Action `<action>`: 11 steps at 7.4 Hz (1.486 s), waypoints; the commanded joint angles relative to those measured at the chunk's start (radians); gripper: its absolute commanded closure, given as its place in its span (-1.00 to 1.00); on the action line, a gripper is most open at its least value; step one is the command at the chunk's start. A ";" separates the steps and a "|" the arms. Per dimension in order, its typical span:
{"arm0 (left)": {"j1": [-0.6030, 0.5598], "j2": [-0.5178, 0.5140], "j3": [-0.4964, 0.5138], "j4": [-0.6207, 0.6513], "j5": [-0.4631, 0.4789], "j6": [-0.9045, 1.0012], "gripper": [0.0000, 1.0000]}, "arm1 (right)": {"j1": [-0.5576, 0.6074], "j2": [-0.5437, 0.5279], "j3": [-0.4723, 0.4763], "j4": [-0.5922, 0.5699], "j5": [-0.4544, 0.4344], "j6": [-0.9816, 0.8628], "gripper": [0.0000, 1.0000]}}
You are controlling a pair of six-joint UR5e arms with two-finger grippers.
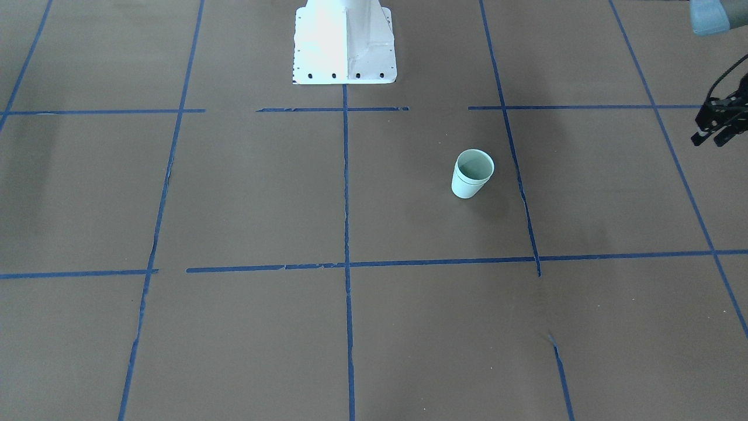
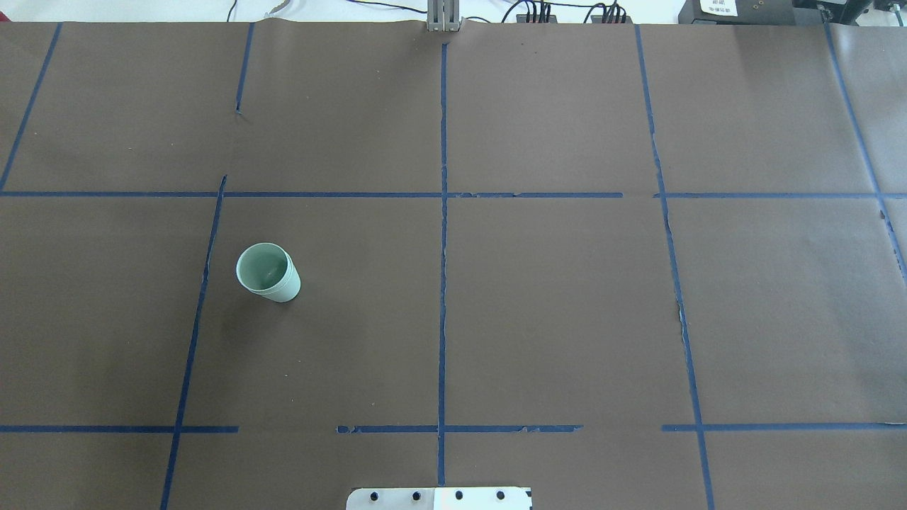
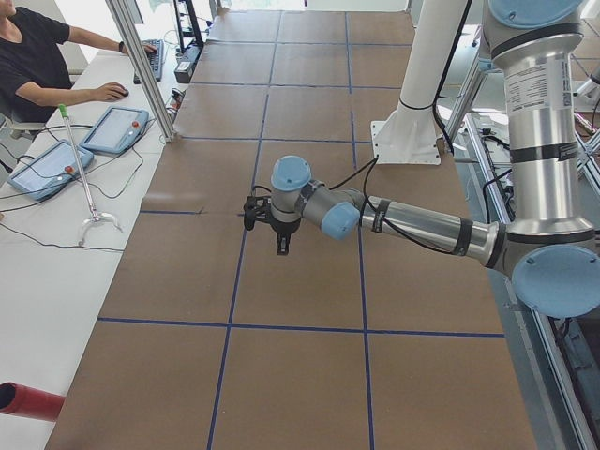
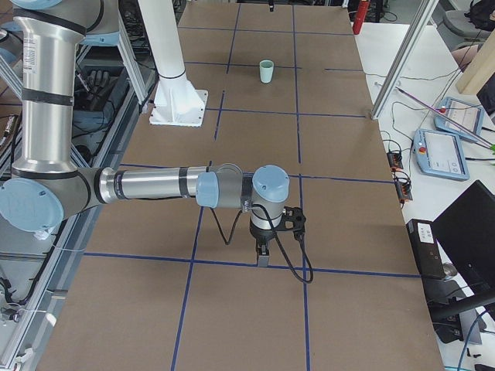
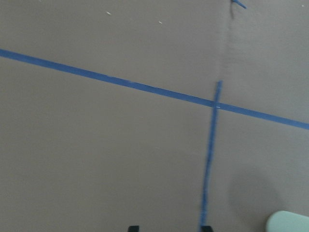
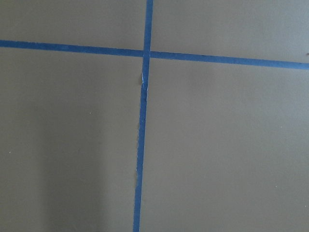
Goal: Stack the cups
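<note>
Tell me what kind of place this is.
Probably a robotics lab's data-collection cell: a paper-covered table with a blue tape grid, a left UR5e arm and a right arm over it, and an operator at a side bench with teach pendants.

The front view's right edge cuts off my left gripper [image 1: 708, 139]; its wrist camera catches only two fingertips [image 5: 206, 228] and a corner of the cups [image 5: 289, 223]. The right gripper [image 4: 263, 256] shows only in the right side view, so I can't judge its jaws.

Silver-tubed arms [image 4: 147, 185] with pale blue joint caps [image 3: 291, 173], black tools [image 1: 708, 140] and a white, bolted pedestal [image 1: 345, 41].
</note>
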 commanded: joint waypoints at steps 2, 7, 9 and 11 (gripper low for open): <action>-0.254 -0.119 0.132 0.357 -0.011 0.341 -0.14 | 0.000 0.000 0.001 0.000 0.001 0.000 -1.00; -0.257 -0.098 0.133 0.350 -0.015 0.344 -1.00 | 0.000 0.000 0.001 0.000 -0.001 0.000 -1.00; -0.257 -0.098 0.133 0.350 -0.040 0.338 -1.00 | 0.000 0.000 0.001 0.000 0.001 0.000 -1.00; -0.257 -0.097 0.130 0.350 -0.057 0.339 -1.00 | 0.000 0.000 0.001 0.000 0.001 0.000 -1.00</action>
